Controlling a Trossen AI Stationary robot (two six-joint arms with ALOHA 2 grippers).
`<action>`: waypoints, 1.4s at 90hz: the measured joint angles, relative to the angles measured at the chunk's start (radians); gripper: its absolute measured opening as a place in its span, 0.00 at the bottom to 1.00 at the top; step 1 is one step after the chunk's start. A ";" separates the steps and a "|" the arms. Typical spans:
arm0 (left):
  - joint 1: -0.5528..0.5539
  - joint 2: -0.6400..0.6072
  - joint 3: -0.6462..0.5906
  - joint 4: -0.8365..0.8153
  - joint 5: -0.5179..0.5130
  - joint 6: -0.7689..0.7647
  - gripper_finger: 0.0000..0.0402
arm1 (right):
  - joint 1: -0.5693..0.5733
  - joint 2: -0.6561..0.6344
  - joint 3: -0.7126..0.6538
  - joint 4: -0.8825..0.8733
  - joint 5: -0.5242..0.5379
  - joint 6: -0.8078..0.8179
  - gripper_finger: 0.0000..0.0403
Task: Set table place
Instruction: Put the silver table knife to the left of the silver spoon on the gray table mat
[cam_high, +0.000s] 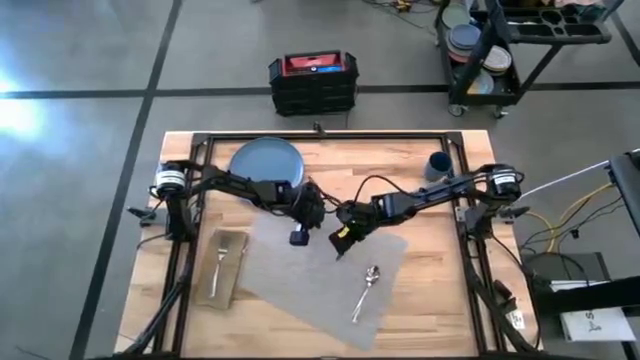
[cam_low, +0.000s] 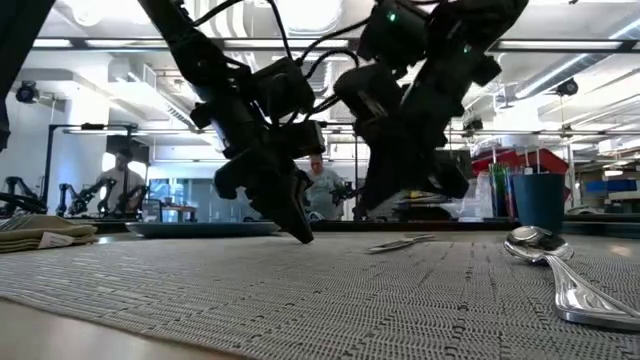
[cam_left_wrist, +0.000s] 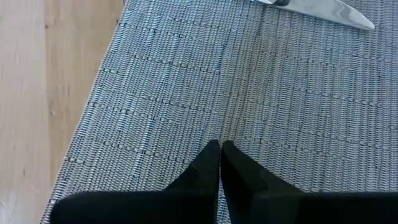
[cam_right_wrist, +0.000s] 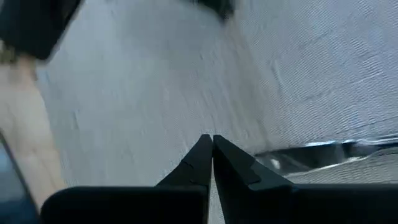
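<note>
Left hand: closed, empty, tip touching the placemat.
Right hand: closed, empty, just above the knife.
Plate: off the placemat's far edge.
Your step: open the right hand before descending; grip the knife mid-handle.

Robotics lab: concrete floor, other robot arms

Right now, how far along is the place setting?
Done: placemat is down, with the spoon and knife on it. In hand: nothing; both grippers, left and right, hover shut over the mat. Left: plate, cup and napkin with fork sit off the mat.
</note>
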 joint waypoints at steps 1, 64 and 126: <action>0.000 0.000 0.000 0.000 0.000 0.001 0.00 | 0.000 -0.003 0.000 -0.014 0.015 0.003 0.00; 0.000 0.000 0.002 -0.020 0.014 0.003 0.00 | -0.488 -0.032 -0.002 -0.408 -0.093 -0.553 0.00; 0.000 0.000 0.000 -0.013 0.033 -0.002 0.00 | -0.368 -0.007 -0.017 -0.379 0.147 -0.565 0.00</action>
